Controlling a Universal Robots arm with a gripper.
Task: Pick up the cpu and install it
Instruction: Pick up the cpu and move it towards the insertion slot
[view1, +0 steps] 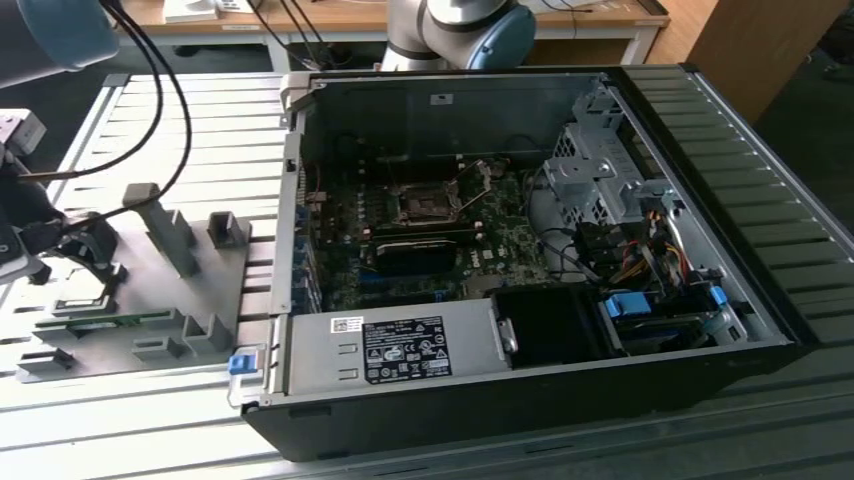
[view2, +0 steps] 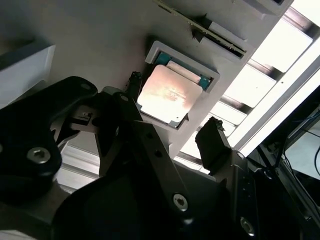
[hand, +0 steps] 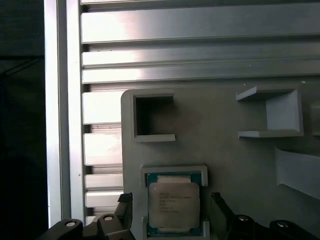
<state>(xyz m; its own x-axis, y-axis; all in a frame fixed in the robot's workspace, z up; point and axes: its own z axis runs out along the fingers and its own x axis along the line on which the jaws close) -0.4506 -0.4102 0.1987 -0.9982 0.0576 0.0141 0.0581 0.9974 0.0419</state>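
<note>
Our claw (hand: 170, 199) hangs spread astride the cpu (hand: 174, 205) in its pocket (hand: 174, 170); we judge it light, stiff, slippery-topped, fragile underneath, best pinched by opposite edges.

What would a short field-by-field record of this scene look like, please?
cpu: lies flat, metal top up, in its nest
nest: raised grey frame on the grey fixture plate
gripper: open, one finger on each side of the cpu, apart from it
computer case: side open, to the exterior view's right of the plate
socket: black frame on the motherboard inside the case
task state: cpu not yet lifted
</note>
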